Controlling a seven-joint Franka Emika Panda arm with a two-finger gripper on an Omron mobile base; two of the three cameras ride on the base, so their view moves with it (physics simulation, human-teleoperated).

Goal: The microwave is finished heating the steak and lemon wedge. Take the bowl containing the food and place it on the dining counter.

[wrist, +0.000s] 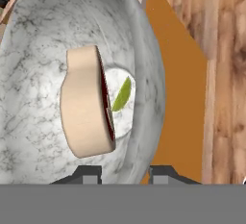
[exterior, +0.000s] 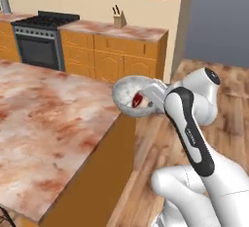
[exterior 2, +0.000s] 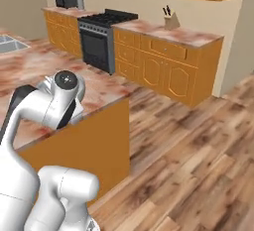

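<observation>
One end effector (wrist: 125,172) is clamped on the rim of the bowl (exterior: 130,94), tipped up by the table (exterior: 44,119) corner, steak (wrist: 89,107) and lemon wedge (wrist: 122,94) inside.

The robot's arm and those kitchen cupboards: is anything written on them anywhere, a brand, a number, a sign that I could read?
Dark strip on the arm's forearm: a small line of white lettering, too small and blurred to read.
Round dark cap on the arm's joint: a pale mark, not legible.
Oven range, cupboards, bowl and dining counter: no text on them.
</observation>
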